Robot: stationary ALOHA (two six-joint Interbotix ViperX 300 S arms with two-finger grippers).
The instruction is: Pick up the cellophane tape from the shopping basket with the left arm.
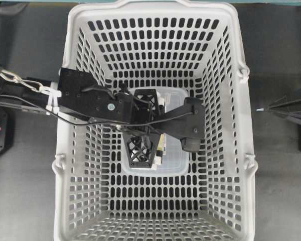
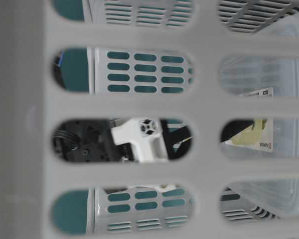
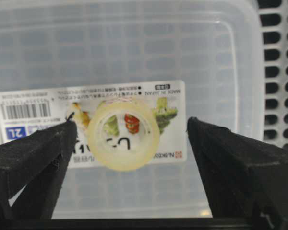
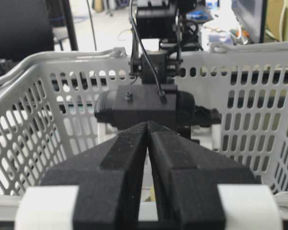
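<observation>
The cellophane tape (image 3: pixel 126 161), a small pale yellowish ring, lies flat on the label of a large clear box (image 3: pixel 134 48) on the floor of the light grey shopping basket (image 1: pixel 241 125). My left gripper (image 3: pixel 130 125) is open, with a finger on either side of the roll. The roll sits near the left finger (image 3: pixel 43 148), with a gap to the right finger (image 3: pixel 230 153). From overhead, the left gripper (image 1: pixel 159 129) is deep in the basket over the box (image 1: pixel 175 160), and the arm hides the roll. My right gripper (image 4: pixel 148 125) is shut and empty outside the basket (image 1: pixel 261 108).
The basket's slotted walls (image 4: pixel 48 96) surround the left arm on all sides. The clear box fills the middle of the basket floor. The left arm's black wrist camera housing (image 1: pixel 190 128) hangs over the box. The dark table (image 1: pixel 281 60) lies around the basket.
</observation>
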